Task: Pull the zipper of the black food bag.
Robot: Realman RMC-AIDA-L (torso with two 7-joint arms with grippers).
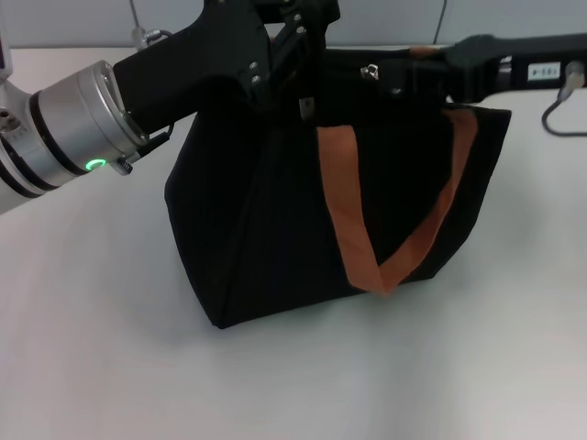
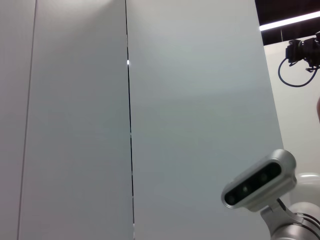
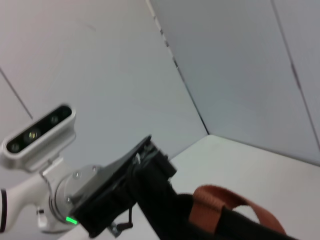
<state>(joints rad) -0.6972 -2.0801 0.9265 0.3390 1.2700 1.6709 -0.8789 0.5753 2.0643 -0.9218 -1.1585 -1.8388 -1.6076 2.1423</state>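
My left gripper (image 1: 298,41) reaches in over the top left corner of the black food bag (image 1: 275,211), its dark body pressed against the fabric there; whether its fingers are parted or clamped, I cannot tell, since they are lost against the black cloth. The one bag stands upright on the white table (image 1: 110,367), boxy, with one orange-brown webbing handle (image 1: 367,229) hanging in a V down its front face and a second strap end (image 1: 424,51) just showing at the top rim. Along that rim, between my two arms, a small silver piece that looks like the zipper (image 1: 371,71) glints. My right gripper (image 1: 431,73) lies across the bag's top right edge, close beside that silver piece; its fingers too are hidden, so its grip cannot be told. From my right wrist, the left gripper (image 3: 150,175) and one handle (image 3: 225,205) appear.
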